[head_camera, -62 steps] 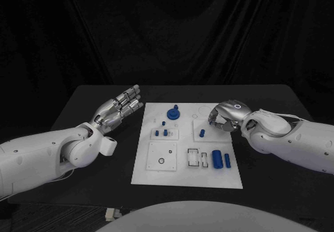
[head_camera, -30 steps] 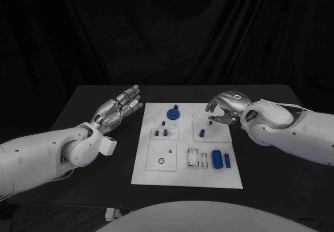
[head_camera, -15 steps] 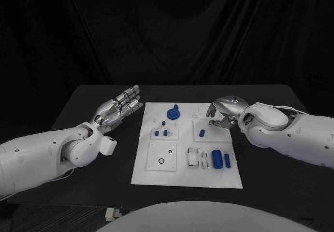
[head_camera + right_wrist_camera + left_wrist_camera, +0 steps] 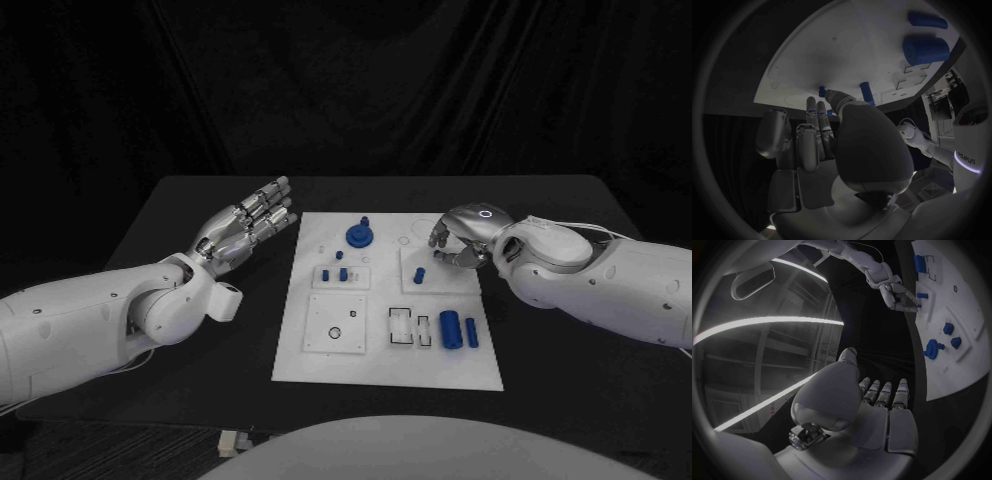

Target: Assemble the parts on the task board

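The white task board (image 4: 378, 355) lies in the middle of the black table. A blue round part with a knob (image 4: 358, 236) stands at its back, small blue parts (image 4: 335, 273) sit below it, a blue peg (image 4: 418, 274) stands right of them, and two blue cylinders (image 4: 459, 329) lie at the front right. My right hand (image 4: 463, 238) hangs over the board's back right corner with its fingers bent down just right of the peg (image 4: 866, 93); a small blue part shows at the thumb tip. My left hand (image 4: 244, 226) hovers left of the board, palm sideways and fingers apart, holding nothing.
The board (image 4: 962, 358) has black-outlined recesses (image 4: 407, 327) at its front middle and a square plate with a hole (image 4: 338, 324) at the front left. Bare black table (image 4: 562, 215) runs round the board on both sides.
My right hand lifted off the board's back right corner with fingers slightly open, then sank back down close to the peg with fingers bent. The left hand and the parts stayed put.
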You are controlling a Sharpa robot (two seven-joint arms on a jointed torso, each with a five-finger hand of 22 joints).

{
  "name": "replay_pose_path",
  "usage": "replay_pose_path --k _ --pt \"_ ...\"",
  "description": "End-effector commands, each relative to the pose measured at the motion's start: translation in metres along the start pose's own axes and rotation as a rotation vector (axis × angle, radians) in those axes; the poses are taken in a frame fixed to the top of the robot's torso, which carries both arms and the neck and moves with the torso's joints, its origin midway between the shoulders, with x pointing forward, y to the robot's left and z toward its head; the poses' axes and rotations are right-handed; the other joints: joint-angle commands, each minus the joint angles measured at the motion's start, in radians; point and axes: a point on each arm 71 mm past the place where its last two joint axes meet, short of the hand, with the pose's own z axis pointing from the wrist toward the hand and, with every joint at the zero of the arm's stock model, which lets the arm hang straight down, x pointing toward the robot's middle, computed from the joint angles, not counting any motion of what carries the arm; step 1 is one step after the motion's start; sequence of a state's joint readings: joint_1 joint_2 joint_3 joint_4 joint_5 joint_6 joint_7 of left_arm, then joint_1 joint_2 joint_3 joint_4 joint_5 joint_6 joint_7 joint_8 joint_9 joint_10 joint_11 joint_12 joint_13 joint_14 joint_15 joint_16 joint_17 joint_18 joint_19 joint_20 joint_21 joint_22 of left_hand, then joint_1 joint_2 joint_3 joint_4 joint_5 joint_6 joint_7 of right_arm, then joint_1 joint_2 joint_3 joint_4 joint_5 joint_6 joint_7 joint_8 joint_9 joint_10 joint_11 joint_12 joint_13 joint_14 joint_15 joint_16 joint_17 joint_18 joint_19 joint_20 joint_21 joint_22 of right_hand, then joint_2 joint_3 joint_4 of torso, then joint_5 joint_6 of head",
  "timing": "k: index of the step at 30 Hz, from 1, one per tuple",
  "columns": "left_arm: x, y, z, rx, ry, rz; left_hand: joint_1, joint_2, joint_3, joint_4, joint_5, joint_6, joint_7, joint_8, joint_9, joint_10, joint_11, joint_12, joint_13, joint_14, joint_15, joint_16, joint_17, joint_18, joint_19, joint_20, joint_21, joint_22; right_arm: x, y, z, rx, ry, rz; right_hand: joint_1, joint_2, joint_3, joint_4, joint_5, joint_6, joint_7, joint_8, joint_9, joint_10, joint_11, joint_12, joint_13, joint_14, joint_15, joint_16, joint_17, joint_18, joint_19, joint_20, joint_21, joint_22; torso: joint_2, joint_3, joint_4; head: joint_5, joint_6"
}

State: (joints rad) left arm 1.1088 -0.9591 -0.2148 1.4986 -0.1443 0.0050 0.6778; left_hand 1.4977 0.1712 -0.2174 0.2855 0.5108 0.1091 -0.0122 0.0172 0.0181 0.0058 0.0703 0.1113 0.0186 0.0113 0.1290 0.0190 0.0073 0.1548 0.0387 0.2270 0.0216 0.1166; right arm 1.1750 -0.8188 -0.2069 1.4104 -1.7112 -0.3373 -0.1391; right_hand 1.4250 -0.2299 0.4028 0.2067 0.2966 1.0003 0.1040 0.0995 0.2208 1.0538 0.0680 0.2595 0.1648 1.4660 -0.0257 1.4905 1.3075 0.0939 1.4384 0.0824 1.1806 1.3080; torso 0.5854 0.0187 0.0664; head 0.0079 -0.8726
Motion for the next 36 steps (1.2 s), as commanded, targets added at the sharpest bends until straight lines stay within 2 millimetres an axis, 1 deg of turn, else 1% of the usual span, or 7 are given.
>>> replay_pose_path --k 1,7,10,15,22,27,36 --pt "0.0015 -0.0038 0.0001 0.060 0.009 -0.017 0.007 0.000 -0.004 -0.004 0.005 -0.001 0.002 0.003 0.001 0.000 0.006 0.004 0.001 0.002 0.008 0.004 0.001 0.010 0.002 0.006 0.007 0.001 0.0032 -0.0011 0.0004 0.013 0.016 -0.004 0.008 0.003 0.005 -0.005 0.007 0.009 0.000 0.004 0.002 -0.005 0.000 0.005 0.001 0.071 0.000 0.000 0.099 -0.014 0.002 -0.002 -0.002 0.158 0.000 -0.0001 0.0000 -0.001 0.000" --pt "0.0019 -0.0031 0.0001 0.058 0.011 -0.019 0.010 0.000 -0.003 -0.005 0.006 -0.002 0.002 0.003 0.001 0.000 0.007 0.004 0.001 0.002 0.011 0.005 0.001 0.011 0.003 0.008 0.007 0.003 0.0069 -0.0031 0.0023 0.018 0.028 -0.007 0.010 0.004 0.012 -0.010 0.027 0.014 0.004 0.006 0.004 -0.003 -0.002 0.011 0.004 0.069 -0.001 -0.002 0.094 -0.013 -0.001 -0.004 -0.007 0.156 -0.001 0.0000 -0.0001 -0.003 0.000" --pt "0.0021 -0.0027 0.0000 0.058 0.012 -0.020 0.013 0.000 -0.003 -0.006 0.007 -0.002 0.002 0.003 0.001 0.000 0.008 0.004 0.001 0.004 0.014 0.008 0.002 0.012 0.004 0.011 0.008 0.005 0.0081 -0.0036 0.0029 0.016 0.029 -0.008 0.012 0.005 0.015 -0.013 0.033 0.017 0.006 0.008 0.005 0.000 -0.003 0.015 0.005 0.069 -0.001 -0.003 0.093 -0.013 -0.002 -0.004 -0.008 0.156 -0.001 -0.0002 -0.0003 0.000 0.000" --pt "0.0021 -0.0017 -0.0005 0.055 0.012 -0.022 0.014 0.000 -0.002 -0.006 0.007 -0.002 0.003 0.003 0.001 0.000 0.009 0.005 0.001 0.005 0.016 0.010 0.003 0.012 0.005 0.013 0.008 0.006 0.0096 -0.0033 0.0039 0.009 0.027 -0.008 0.018 0.008 0.021 -0.022 0.039 0.036 0.006 0.019 0.013 0.009 -0.006 0.026 0.011 0.068 -0.001 -0.004 0.091 -0.013 -0.003 -0.004 -0.007 0.156 -0.001 -0.0001 0.0000 -0.002 0.000" --pt "0.0024 0.0010 -0.0018 0.049 0.012 -0.026 0.017 0.002 -0.001 -0.007 0.009 -0.002 0.004 0.003 0.001 0.000 0.009 0.005 0.001 0.006 0.018 0.012 0.003 0.013 0.006 0.015 0.009 0.007 0.0101 -0.0011 0.0049 -0.008 0.014 -0.005 0.027 0.014 0.028 -0.038 0.036 0.063 0.003 0.036 0.028 0.028 -0.012 0.045 0.018 0.069 -0.002 -0.003 0.093 -0.014 -0.002 -0.004 -0.002 0.158 -0.001 0.0001 0.0002 -0.001 0.000" --pt "0.0026 0.0032 -0.0029 0.044 0.012 -0.029 0.018 0.003 0.000 -0.007 0.010 -0.002 0.005 0.003 0.001 0.000 0.009 0.005 0.001 0.007 0.019 0.012 0.003 0.013 0.006 0.016 0.009 0.007 0.0100 0.0002 0.0053 -0.024 0.003 -0.003 0.038 0.023 0.032 -0.055 0.024 0.088 -0.001 0.054 0.046 0.051 -0.020 0.062 0.025 0.068 -0.003 -0.005 0.087 -0.014 -0.002 -0.005 0.001 0.158 -0.001 -0.0001 -0.0001 0.000 0.000" --pt "0.0027 0.0057 -0.0040 0.034 0.013 -0.032 0.029 0.008 0.005 -0.011 0.017 0.000 0.012 0.004 0.001 0.000 0.009 0.006 0.001 0.008 0.022 0.015 0.004 0.014 0.007 0.020 0.010 0.007 0.0083 0.0018 0.0055 -0.046 -0.026 0.000 0.058 0.034 0.035 -0.081 0.014 0.126 -0.002 0.079 0.071 0.097 -0.031 0.082 0.033 0.066 -0.009 -0.009 0.081 -0.015 -0.001 -0.010 0.005 0.159 -0.001 0.0002 0.0002 -0.001 0.000"
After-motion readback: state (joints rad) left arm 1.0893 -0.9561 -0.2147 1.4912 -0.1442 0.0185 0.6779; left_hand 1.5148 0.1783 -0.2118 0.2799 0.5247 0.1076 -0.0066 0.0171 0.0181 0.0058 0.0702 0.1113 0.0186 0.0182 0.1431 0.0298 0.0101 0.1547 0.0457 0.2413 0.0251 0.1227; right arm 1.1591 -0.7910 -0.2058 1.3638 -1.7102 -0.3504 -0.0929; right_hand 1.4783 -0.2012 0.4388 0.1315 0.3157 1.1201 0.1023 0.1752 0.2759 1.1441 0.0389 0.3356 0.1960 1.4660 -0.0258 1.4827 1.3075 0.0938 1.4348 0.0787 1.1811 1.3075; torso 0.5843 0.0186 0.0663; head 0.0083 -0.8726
